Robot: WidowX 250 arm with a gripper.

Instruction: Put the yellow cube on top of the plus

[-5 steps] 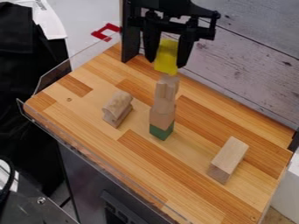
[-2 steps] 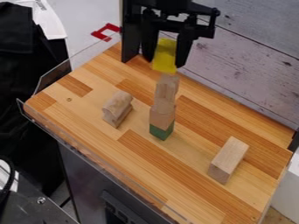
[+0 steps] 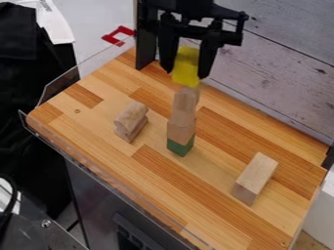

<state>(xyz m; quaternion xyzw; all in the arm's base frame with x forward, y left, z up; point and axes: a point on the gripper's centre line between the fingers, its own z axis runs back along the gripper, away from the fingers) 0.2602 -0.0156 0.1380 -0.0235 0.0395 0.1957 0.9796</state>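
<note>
Single camera, above wooden tabletop [image 3: 196, 195], faces down aslant toward plank wall [image 3: 281, 73]; distance moderate.

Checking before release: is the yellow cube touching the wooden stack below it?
Cannot tell: in the camera view, the yellow cube overlaps the wooden stack, hiding any gap.

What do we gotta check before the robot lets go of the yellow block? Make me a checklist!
1. Yellow block between the fingers of the gripper: ok.
2. Tower standing upright: ok.
3. Green block at the tower's bottom: ok.
4. Yellow block centred over the wooden top piece: cannot tell from this one angle.
5. Yellow block resting on that piece: cannot tell.
</note>
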